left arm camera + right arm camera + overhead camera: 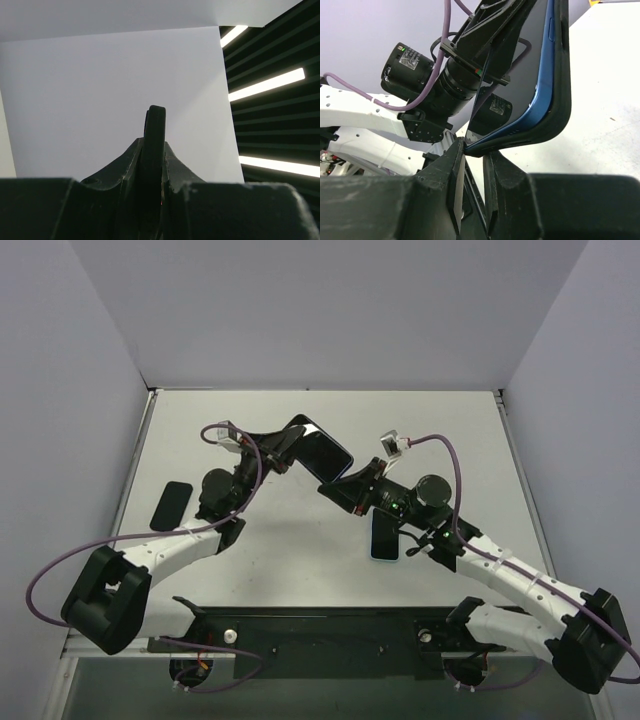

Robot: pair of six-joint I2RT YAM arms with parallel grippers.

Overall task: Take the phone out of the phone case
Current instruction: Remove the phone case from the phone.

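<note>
A blue phone (544, 95) with a dark screen sits in a black phone case (563, 90), held tilted above the table. In the top view the phone (325, 452) hangs between both arms. My left gripper (288, 445) is shut on its upper end. The left wrist view shows the case (156, 122) edge-on between that gripper's (154, 146) fingers. My right gripper (475, 150) has its jaws almost together. Their tips nip the lower corner, one finger against the screen side and the other against the back of the case. In the top view that gripper (341, 486) is at the phone's near end.
A second blue-edged phone (384, 537) lies flat on the table under my right arm. A black flat slab (171, 505) lies at the left side. White walls close the table (330, 570) on three sides.
</note>
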